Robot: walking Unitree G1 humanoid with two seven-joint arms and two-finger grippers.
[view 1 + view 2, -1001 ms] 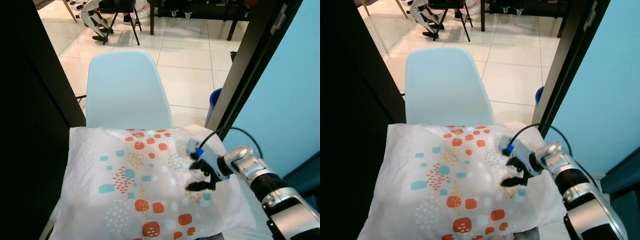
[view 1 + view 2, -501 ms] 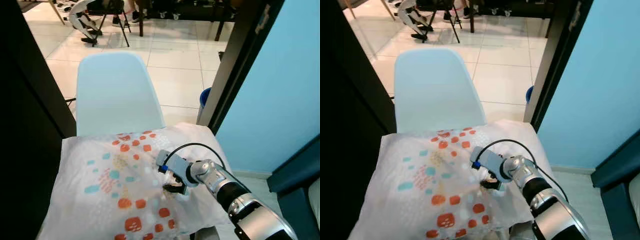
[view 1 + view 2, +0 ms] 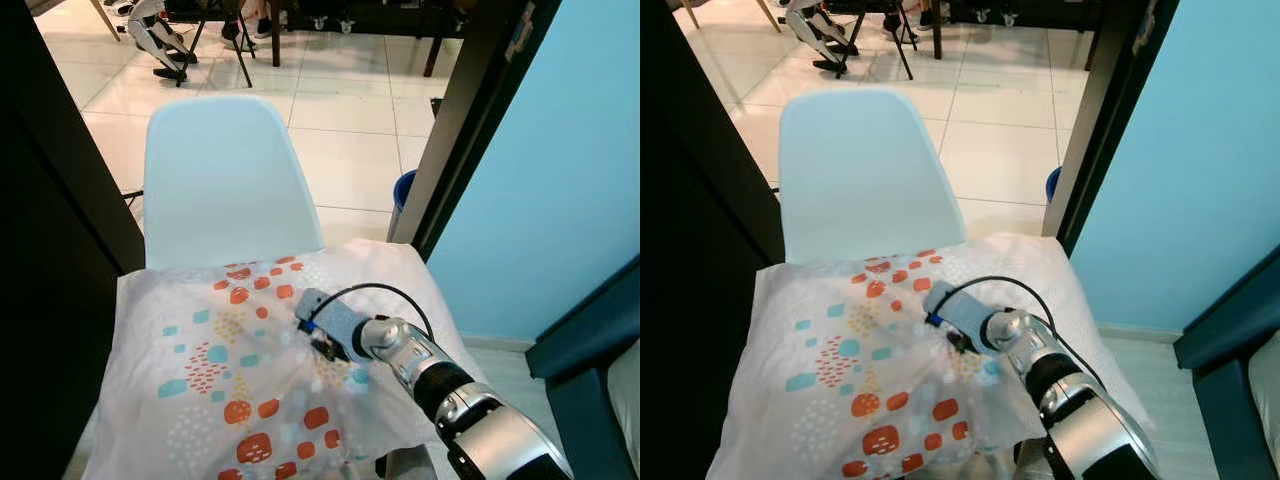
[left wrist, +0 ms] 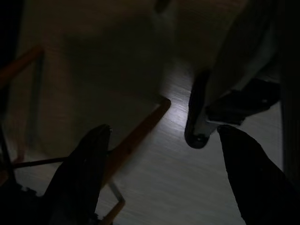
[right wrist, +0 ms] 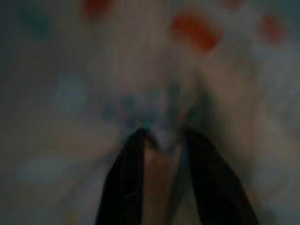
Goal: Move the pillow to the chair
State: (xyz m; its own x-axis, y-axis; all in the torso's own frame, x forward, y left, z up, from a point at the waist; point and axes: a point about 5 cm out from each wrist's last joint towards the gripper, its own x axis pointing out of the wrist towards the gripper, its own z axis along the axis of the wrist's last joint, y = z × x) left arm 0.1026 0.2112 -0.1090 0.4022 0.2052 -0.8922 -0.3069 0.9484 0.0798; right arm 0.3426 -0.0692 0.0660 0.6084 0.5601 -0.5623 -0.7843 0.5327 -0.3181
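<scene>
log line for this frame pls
pillow: on chair seat | right gripper: pinching pillow fabric | left gripper: idle, open

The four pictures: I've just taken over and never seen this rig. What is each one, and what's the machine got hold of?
It is a walking humanoid with two silver arms. The two wide pictures come from its head, looking down. A patterned pillow lies on a pale blue chair. The right hand presses into the pillow; its blurred wrist view shows the black fingers pinching a fold of fabric. The dark picture is the left wrist camera: the idle left hand hangs open above the floor.
</scene>
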